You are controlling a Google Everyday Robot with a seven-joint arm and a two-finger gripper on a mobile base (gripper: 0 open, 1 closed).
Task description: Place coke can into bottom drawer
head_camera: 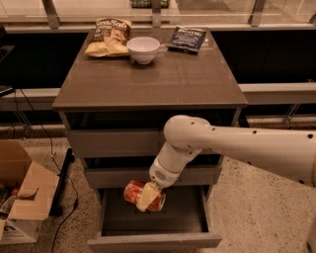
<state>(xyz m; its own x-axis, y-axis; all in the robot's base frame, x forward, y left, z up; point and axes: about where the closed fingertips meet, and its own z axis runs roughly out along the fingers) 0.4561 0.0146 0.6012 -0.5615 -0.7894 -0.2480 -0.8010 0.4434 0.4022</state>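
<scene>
I see a dim room: a brown desk point(163, 81) on a speckled floor point(266, 217), an open cardboard box point(29, 192) left of the desk, and metal railing posts point(50, 12) behind it. My tool point(146, 196) hangs low at the desk's front.

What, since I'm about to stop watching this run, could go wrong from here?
1. The gripper, low over the back left of the open bottom drawer, has its jaws shut on the coke can, which lies sideways. Released there, it might roll or bounce against the drawer wall.
2. The arm sits close to the middle drawer front; pulling out upward could knock it.
</scene>
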